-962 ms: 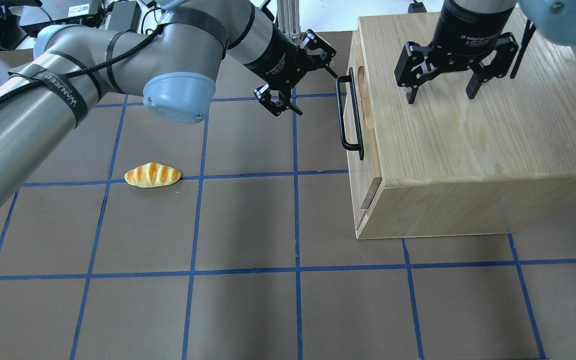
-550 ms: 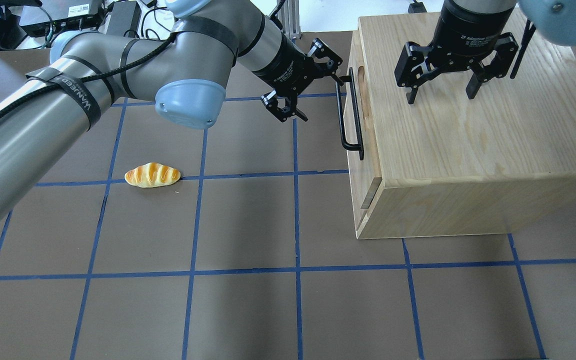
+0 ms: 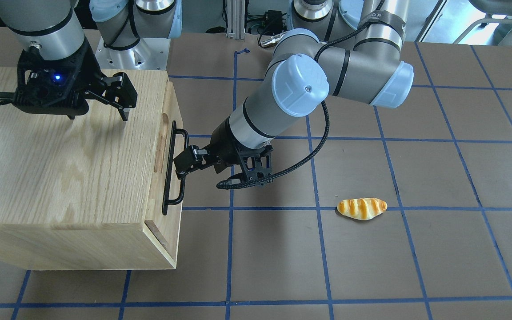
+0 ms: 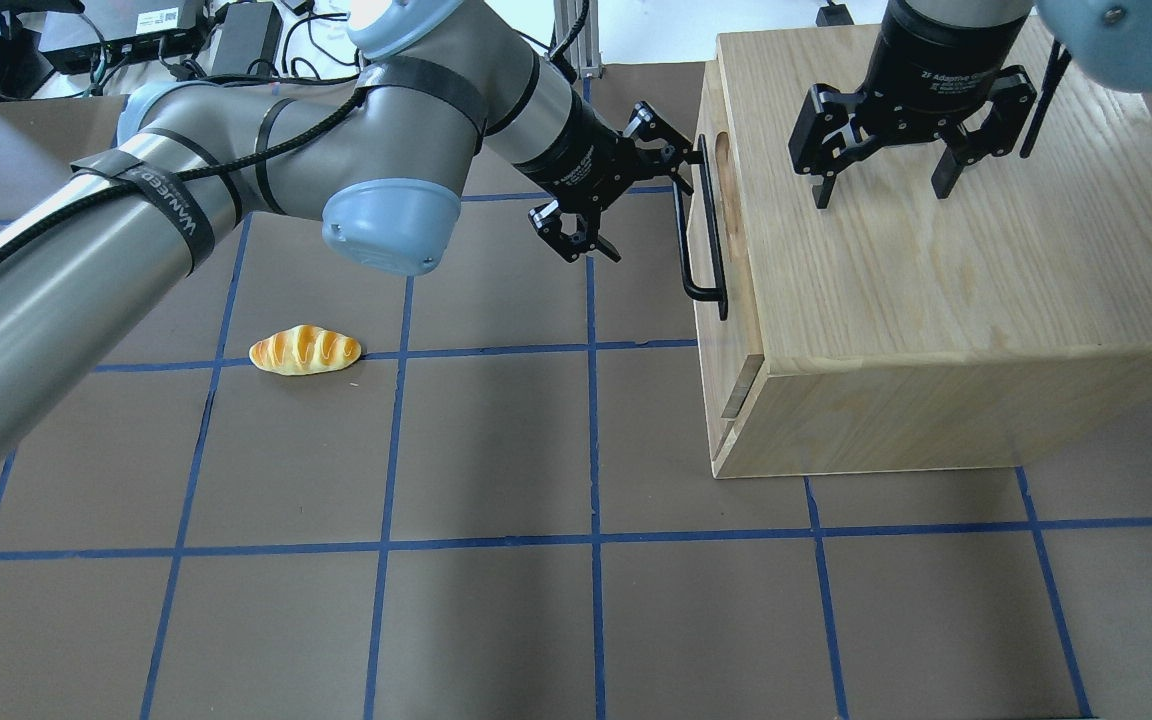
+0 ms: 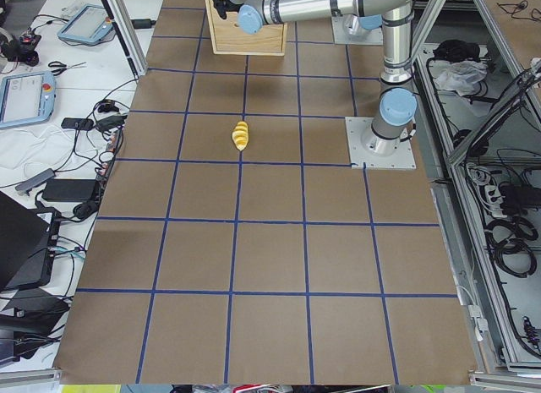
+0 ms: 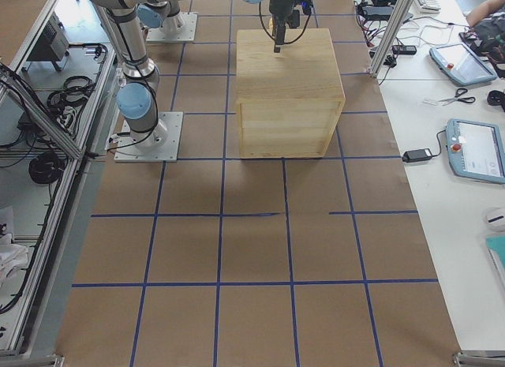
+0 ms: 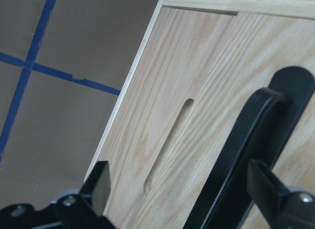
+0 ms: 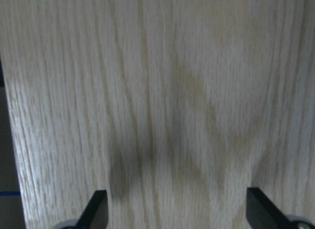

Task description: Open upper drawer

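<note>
The upper drawer (image 4: 738, 292) is a light wood front, closed, in a wooden cabinet (image 4: 936, 280). It has a long black bar handle (image 4: 702, 250) and an oblong slot (image 4: 727, 170). My left gripper (image 4: 650, 210) is open at the handle's far end. In the left wrist view the handle (image 7: 248, 150) passes between the fingers (image 7: 98, 182), nearer the right one, with the slot (image 7: 167, 145) beside it. In the front-facing view the left gripper (image 3: 202, 175) is against the handle (image 3: 174, 171). My right gripper (image 4: 883, 190) is open and empty, just above the cabinet top (image 8: 162, 91).
A toy bread roll (image 4: 304, 350) lies on the brown mat to the left of the cabinet; it also shows in the front-facing view (image 3: 362, 208). The cabinet (image 3: 60, 169) stands on the table's right half. Blue tape lines grid the mat.
My left gripper has moved right towards the cabinet, and its open jaws now straddle the far end of the handle. The right gripper, drawer and bread roll have not moved.
</note>
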Robot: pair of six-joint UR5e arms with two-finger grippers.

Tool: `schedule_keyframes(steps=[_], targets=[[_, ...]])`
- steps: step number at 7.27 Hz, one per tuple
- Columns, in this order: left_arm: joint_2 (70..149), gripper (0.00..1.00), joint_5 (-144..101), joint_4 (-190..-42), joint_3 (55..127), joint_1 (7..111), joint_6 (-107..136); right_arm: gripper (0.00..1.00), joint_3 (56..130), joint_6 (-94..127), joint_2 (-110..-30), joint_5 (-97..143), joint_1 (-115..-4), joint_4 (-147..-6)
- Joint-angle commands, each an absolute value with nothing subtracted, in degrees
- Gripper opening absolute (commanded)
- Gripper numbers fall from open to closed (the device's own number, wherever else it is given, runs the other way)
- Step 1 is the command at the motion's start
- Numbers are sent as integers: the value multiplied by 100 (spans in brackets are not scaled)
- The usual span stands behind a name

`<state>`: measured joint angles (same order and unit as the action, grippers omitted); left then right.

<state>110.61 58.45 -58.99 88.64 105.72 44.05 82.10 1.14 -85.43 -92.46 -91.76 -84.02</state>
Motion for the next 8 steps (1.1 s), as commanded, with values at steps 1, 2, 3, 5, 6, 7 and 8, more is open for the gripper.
schedule_keyframes(steps=[1,2,3,5,6,7,8], targets=[[11065,100,5853,-5906,8868,10573,4211,100,8209,114,-8543,-9246,-9176,-8402],[11065,100,5854,-5906,8868,10573,4166,100,8209,114,-8543,-9246,-9176,-8402],[11065,100,5845,-5906,8868,10608,4044,100,8209,114,-8543,-9246,-9176,-8402],[11065,100,5854,-5906,8868,10635,3869,100,8209,114,-8543,-9246,-9176,-8402],[11057,100,5854,-5906,8868,10652,3737,100,8209,114,-8543,-9246,-9176,-8402],[11048,100,5871,-5915,8868,10652,3553,100,8209,106,-8543,-9246,-9176,-8402],[11057,100,5888,-5932,8894,10652,3333,100,8218,114,-8543,-9246,-9176,-8402]])
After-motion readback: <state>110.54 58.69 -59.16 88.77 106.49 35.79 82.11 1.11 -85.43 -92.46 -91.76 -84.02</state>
